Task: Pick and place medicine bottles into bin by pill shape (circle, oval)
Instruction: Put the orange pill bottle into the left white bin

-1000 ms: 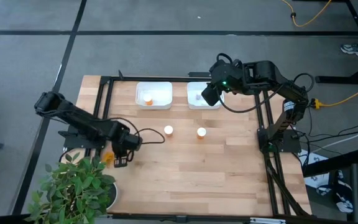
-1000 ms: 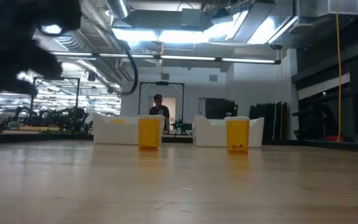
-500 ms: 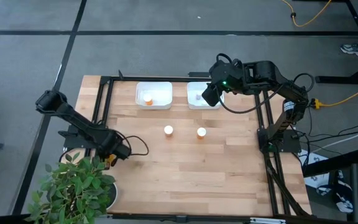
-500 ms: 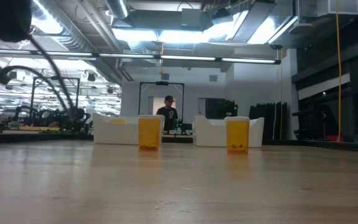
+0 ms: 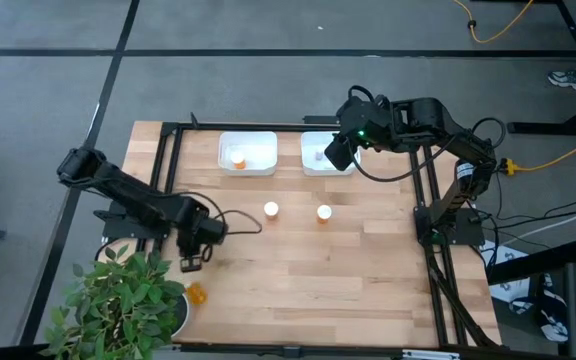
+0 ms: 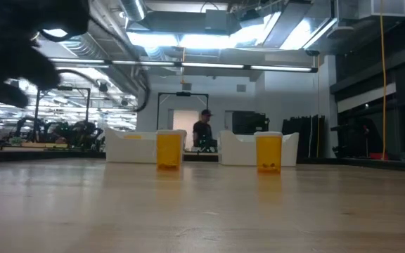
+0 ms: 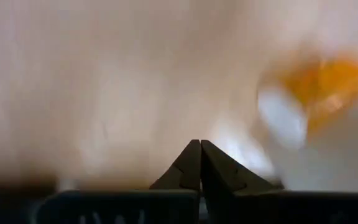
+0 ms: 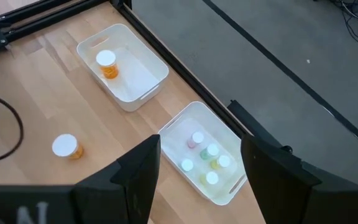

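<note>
The fallen orange bottle (image 5: 197,294) lies beside the plant (image 5: 123,305), nearest the left hand (image 5: 191,262), whose fingers are together, empty.

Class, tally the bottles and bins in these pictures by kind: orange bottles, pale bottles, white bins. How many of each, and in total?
Orange bottles: 4
Pale bottles: 5 visible
White bins: 2
Total: 11

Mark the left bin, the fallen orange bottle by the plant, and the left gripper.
left bin (image 5: 265,141): high view, bare floor of the bin.
fallen orange bottle (image 5: 197,294): high view, middle of its body.
left gripper (image 7: 200,163): left wrist view, where the shut fingers meet.
</note>
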You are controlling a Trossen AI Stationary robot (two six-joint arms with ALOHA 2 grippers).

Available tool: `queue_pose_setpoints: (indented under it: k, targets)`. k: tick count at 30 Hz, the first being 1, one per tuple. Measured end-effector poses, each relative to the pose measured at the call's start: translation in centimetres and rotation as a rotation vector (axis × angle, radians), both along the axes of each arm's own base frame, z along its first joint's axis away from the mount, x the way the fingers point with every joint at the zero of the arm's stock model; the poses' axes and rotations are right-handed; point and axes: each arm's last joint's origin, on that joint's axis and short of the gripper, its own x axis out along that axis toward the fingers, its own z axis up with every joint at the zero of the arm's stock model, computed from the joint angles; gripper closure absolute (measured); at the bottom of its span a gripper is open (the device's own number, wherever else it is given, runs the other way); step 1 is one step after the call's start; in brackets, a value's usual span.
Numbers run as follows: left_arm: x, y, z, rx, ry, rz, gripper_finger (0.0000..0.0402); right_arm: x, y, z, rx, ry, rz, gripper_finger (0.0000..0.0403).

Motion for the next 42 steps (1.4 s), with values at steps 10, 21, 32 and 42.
queue_pose_setpoints:
  k: [10, 21, 32, 42]
  targets:
    - [-1.2, -3.0, -0.4, -0.158, 0.082, -0.116, 0.0401, 0.1, 0.0, -0.2, 0.013, 0.012, 0.014, 0.0179]
    - [0.7, -5.2, -3.1, -0.268, 0.057, -0.203, 0.0401, 0.2, 0.1, -0.2, 0.019, 0.020, 0.036, 0.0179]
    - [5.9, -3.9, -5.3, -0.314, -0.242, -0.169, 0.0401, 0.2, 0.1, -0.2, 0.028, 0.016, 0.040, 0.0179]
    - [6.1, -2.3, -4.0, -0.243, -0.137, -0.032, 0.0401, 0.2, 0.1, -0.3, 0.044, 0.009, 0.033, 0.0179]
